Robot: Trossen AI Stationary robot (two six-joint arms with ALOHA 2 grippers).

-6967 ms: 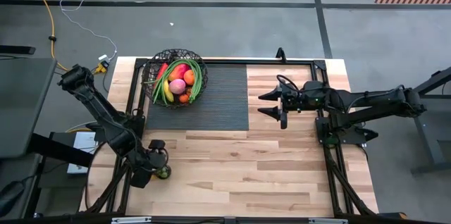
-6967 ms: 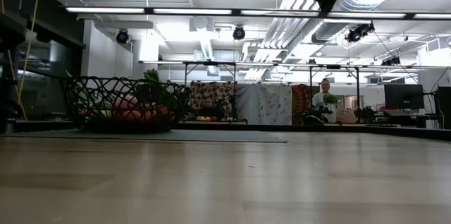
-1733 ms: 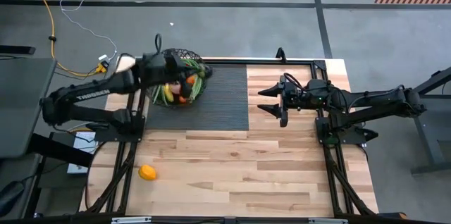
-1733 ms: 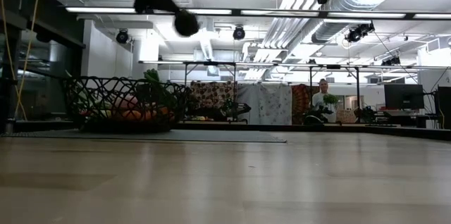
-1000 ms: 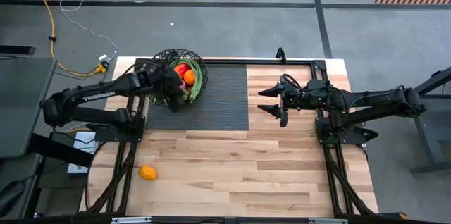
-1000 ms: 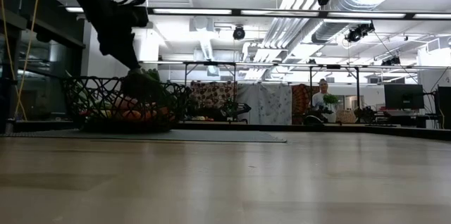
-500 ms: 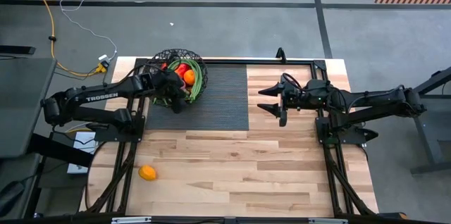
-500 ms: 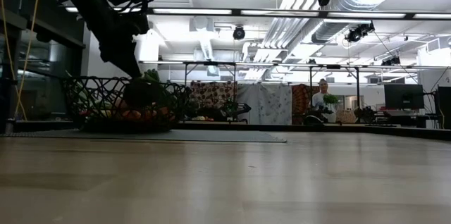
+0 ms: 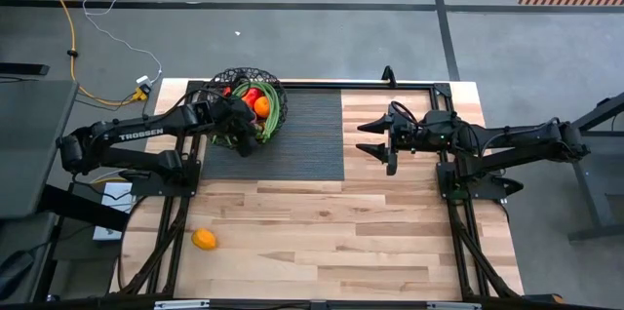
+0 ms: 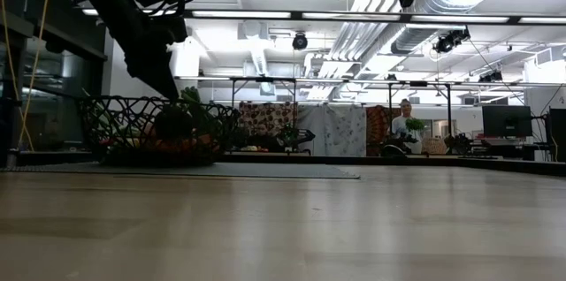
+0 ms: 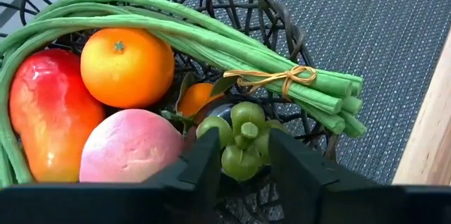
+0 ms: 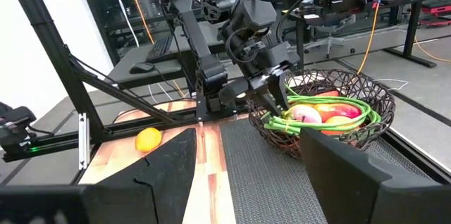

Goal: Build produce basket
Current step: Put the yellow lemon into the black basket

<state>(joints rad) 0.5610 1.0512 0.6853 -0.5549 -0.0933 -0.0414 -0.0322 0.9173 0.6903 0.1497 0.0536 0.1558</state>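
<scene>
Basket (image 9: 246, 105) loading: our left claw (image 11: 241, 155), jaws slackening around the green fruit (image 11: 240, 143), holds still at the basket.

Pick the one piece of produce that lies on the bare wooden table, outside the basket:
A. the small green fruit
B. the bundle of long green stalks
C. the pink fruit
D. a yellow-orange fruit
D: the yellow-orange fruit lies alone on the wood near the table's front left, far from the basket, which holds the other three.
</scene>
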